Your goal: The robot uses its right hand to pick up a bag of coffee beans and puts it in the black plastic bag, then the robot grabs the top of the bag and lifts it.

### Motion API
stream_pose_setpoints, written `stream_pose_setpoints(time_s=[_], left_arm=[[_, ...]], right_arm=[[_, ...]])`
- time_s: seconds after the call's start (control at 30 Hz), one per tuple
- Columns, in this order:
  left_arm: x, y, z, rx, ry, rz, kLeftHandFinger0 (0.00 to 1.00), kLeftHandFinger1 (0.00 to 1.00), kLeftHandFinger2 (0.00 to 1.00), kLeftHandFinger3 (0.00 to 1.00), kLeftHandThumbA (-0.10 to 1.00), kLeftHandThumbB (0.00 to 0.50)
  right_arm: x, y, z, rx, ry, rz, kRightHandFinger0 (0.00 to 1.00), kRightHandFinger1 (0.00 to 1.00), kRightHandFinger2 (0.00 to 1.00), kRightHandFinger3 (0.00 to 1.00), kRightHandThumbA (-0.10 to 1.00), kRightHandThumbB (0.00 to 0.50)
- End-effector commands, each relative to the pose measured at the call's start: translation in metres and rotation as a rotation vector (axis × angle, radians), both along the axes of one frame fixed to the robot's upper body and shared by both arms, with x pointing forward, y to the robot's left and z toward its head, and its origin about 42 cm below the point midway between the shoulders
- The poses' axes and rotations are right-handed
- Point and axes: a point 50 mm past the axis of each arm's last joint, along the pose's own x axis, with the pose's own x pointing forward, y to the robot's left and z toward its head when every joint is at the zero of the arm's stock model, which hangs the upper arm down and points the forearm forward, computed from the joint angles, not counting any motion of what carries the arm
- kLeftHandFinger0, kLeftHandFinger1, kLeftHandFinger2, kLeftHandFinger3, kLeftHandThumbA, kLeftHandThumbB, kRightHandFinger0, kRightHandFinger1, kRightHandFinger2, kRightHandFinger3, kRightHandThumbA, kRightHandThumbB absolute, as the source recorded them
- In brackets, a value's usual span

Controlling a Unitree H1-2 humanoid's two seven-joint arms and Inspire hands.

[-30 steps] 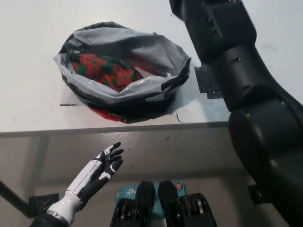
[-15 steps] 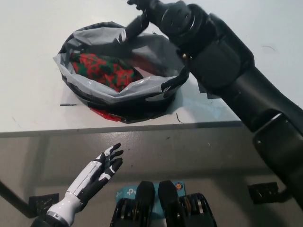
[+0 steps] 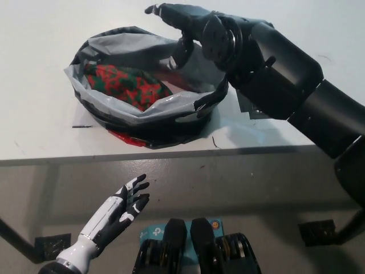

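The right hand (image 3: 185, 25) hangs over the far rim of the black plastic bag (image 3: 149, 87), thumb apart from the fingers and pointing downward, holding nothing. The fingers reach out together to the left past the rim while the thumb dips toward the bag's inner wall on its far right side. The bag's mouth lies directly below and to the left of this hand, so the rim it must gather is just beneath the fingertips; the near rim sits toward the desk (image 3: 40, 68) edge, well apart from the hand.

Inside the bag lies the bag of coffee beans (image 3: 126, 83), red with a green pattern, its long axis running from the upper left down toward the lower right of the opening. It rests low in the bag, to the left of the right hand and not touching it. By my reading, the placing step is done and the grab at the top of the bag comes next.

The left hand (image 3: 124, 205) rests below the desk edge, fingers spread, holding nothing, far from the bag; the right hand is plainly the nearer one.

Count: one black plastic bag, one bag of coffee beans, two hands.
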Motion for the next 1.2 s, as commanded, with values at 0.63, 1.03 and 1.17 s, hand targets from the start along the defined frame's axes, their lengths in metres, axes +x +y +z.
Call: stream_pose_setpoints(time_s=[0.63,1.03,1.17], left_arm=[[0.000,0.000,0.013,0.030,-0.083,-0.026,0.92,0.89,1.00,1.00,0.85,0.156],[0.003,0.000,0.015,0.041,-0.090,-0.029,0.91,0.89,1.00,1.00,0.82,0.142],[0.003,0.000,0.017,0.043,-0.092,-0.037,0.90,0.88,1.00,1.00,0.82,0.150]], right_arm=[[0.023,-0.031,0.012,-0.092,-0.033,-0.153,1.00,1.00,1.00,1.00,0.84,0.500],[0.029,-0.030,-0.013,-0.066,0.095,-0.164,1.00,1.00,1.00,1.00,0.82,0.500],[0.030,-0.029,-0.024,-0.064,0.133,-0.161,1.00,1.00,1.00,1.00,0.80,0.500]])
